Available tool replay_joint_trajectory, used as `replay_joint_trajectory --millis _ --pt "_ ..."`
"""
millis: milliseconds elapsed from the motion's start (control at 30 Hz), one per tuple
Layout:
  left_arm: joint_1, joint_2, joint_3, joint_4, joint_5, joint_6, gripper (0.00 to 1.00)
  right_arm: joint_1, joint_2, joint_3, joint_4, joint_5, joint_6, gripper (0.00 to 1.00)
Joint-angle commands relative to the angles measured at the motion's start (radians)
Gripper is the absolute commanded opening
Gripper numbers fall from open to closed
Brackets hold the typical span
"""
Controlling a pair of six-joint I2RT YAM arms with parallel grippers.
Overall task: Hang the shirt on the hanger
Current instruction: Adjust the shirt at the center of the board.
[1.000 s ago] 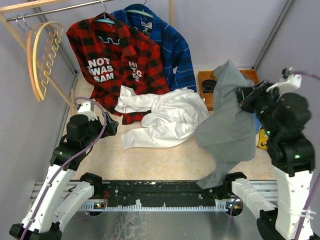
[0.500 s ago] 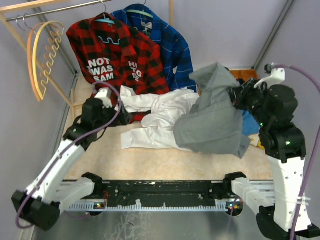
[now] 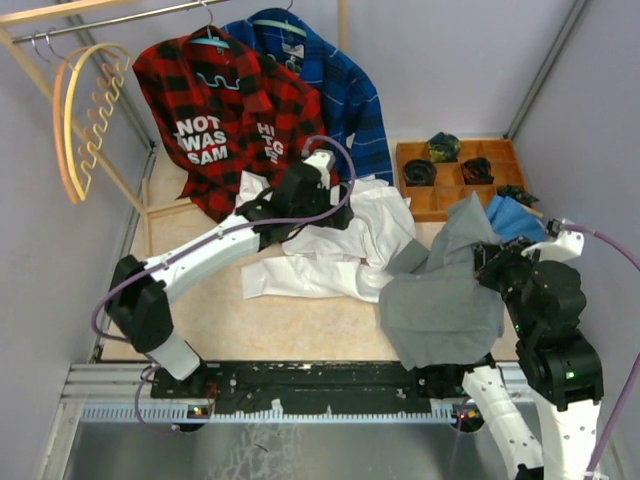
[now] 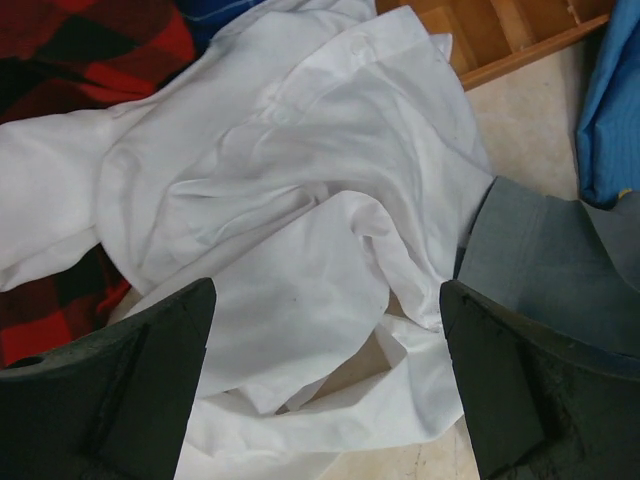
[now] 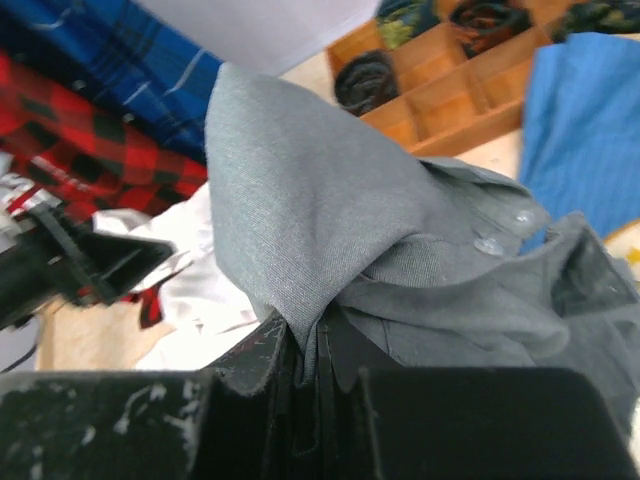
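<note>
The shirt (image 3: pixel 445 295) is a bunched grey mass directly right of the white shirt (image 3: pixel 330 245), which serves as the reference point here. Its left folds touch the white shirt's right edge, and its lower folds reach towards the near table edge. The right gripper (image 3: pixel 487 262) sits on the far side of the grey mass from the white shirt. Its jaws are pressed together on a pinched ridge of grey fabric, with the collar and two buttons just beside the pinch in the right wrist view.

The left gripper (image 3: pixel 340 212) is positioned over the white shirt's upper middle with its jaws spread wide. White cloth and a patch of bare table show between them. Contact with the cloth cannot be confirmed.

The hanger (image 3: pixel 67 125) hangs from the rail (image 3: pixel 120 18), well apart from the white shirt, to its far left and behind it. A red-black plaid shirt (image 3: pixel 220 110) hangs directly behind the white shirt. A wooden tray (image 3: pixel 400 180) lies behind and right of it, and a blue cloth (image 3: pixel 515 218) lies right of it, beyond the grey shirt.
</note>
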Motion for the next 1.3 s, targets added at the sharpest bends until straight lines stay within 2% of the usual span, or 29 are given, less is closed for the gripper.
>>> replay_joint_trajectory --millis 0,67,100,167,233,333,433,500,567,600,667,733,767,800,900,933,1000,1100,1167,1267 --pt "-0.039 0.016 0.054 0.029 0.023 0.035 0.98 -0.003 -0.009 0.009 0.26 -0.257 -0.106 0.09" --pt "-0.039 -0.052 -0.006 0.064 0.053 0.044 0.93 -0.004 0.02 0.051 0.361 -0.401 -0.152 0.07" --pt "-0.038 -0.104 -0.043 0.063 0.039 0.038 0.91 -0.005 0.048 0.084 0.411 -0.458 -0.157 0.01" --pt "-0.034 -0.237 -0.148 0.07 -0.032 0.031 0.89 -0.004 0.131 0.164 0.483 -0.579 -0.148 0.0" --pt "-0.015 -0.381 -0.232 0.051 -0.091 0.035 0.9 -0.003 0.227 0.235 0.559 -0.702 -0.12 0.0" --pt "0.03 -0.562 -0.282 -0.073 -0.123 0.047 0.93 -0.001 0.377 0.338 0.695 -0.817 -0.054 0.0" --pt "0.06 -0.702 -0.29 -0.196 -0.16 0.059 0.94 0.061 0.532 0.524 0.742 -0.789 -0.075 0.0" --pt "0.064 -0.759 -0.291 -0.258 -0.188 0.056 0.95 0.19 0.635 0.669 0.681 -0.692 -0.173 0.0" --pt "0.066 -0.803 -0.289 -0.301 -0.206 0.045 0.96 0.388 0.732 0.796 0.618 -0.568 -0.3 0.0" --pt "0.066 -0.819 -0.29 -0.317 -0.213 0.038 0.96 0.428 0.77 0.828 0.611 -0.535 -0.328 0.0" --pt "0.067 -0.843 -0.291 -0.343 -0.227 0.021 0.96 0.439 0.807 0.81 0.66 -0.53 -0.312 0.0" --pt "0.067 -0.859 -0.294 -0.367 -0.24 0.005 0.97 0.439 0.783 0.693 0.723 -0.473 -0.305 0.0" --pt "0.067 -0.865 -0.297 -0.383 -0.241 -0.001 0.97 0.439 0.752 0.601 0.746 -0.411 -0.304 0.08" --pt "0.067 -0.871 -0.302 -0.392 -0.24 -0.005 0.97 0.439 0.698 0.464 0.767 -0.28 -0.301 0.16" --pt "0.067 -0.883 -0.326 -0.414 -0.245 -0.016 0.97 0.439 0.576 0.182 0.721 0.062 -0.255 0.22" --pt "0.068 -0.883 -0.335 -0.42 -0.245 -0.016 0.97 0.438 0.545 0.109 0.671 0.138 -0.221 0.3" --pt "0.068 -0.88 -0.35 -0.431 -0.241 -0.017 0.98 0.436 0.489 -0.023 0.577 0.168 -0.171 0.46" --pt "0.068 -0.877 -0.379 -0.437 -0.236 -0.014 0.98 0.436 0.438 -0.147 0.409 0.204 -0.072 0.79" --pt "0.067 -0.873 -0.399 -0.434 -0.235 -0.007 0.99 0.434 0.391 -0.183 0.333 0.265 -0.037 0.88" --pt "0.069 -0.86 -0.415 -0.436 -0.228 0.012 0.99 0.433 0.344 -0.157 0.28 0.309 -0.058 0.93"
